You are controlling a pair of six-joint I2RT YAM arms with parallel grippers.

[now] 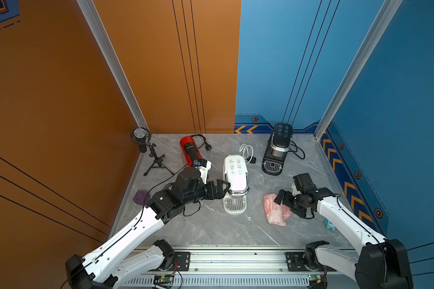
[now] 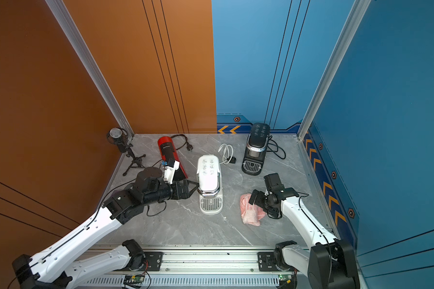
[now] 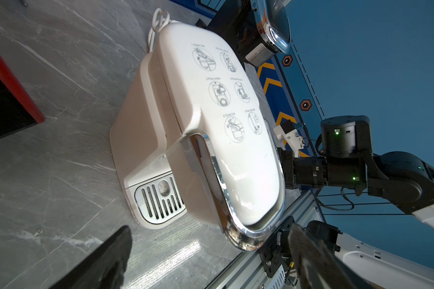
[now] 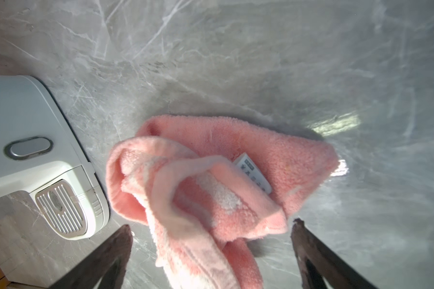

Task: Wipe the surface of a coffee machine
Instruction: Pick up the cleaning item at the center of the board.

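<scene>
the white coffee machine [image 1: 236, 180] is seen upright near the middle of the grey marbled surface [image 1: 211, 230], with its slotted drip tray turned toward the robot's base. in the left wrist view the machine [image 3: 211, 125] is shown with six line pictograms printed on its lid and a chrome band round the front of its head.

the left arm [image 1: 135, 225] is stretched toward the machine from the robot's left. the left jaws are held wide apart and nothing is gripped between them. they are placed close against the side of the machine's head, but whether a fingertip touches the casing cannot be told.

the pink cloth [image 1: 273, 210] is left crumpled on the surface just beside the machine, on the robot's right. in the right wrist view the cloth [image 4: 211, 175] is parted from the drip-tray base by a narrow strip of bare surface, and a white care label is exposed in its folds.

the right arm [image 1: 336, 212] is bent down over the cloth. the right jaws are spread wide as well, one dark finger [image 4: 110, 250] to either side of the cloth's trailing end, and the cloth is not clamped.

further back a black coffee machine [image 1: 278, 147] is stood by the blue wall, a red appliance [image 1: 189, 150] by the orange wall, and a coiled white cable [image 1: 246, 150] between them. a microphone [image 1: 140, 136] on a small tripod is set in the far left corner, and a purple object [image 1: 140, 196] lies at the left edge.
</scene>
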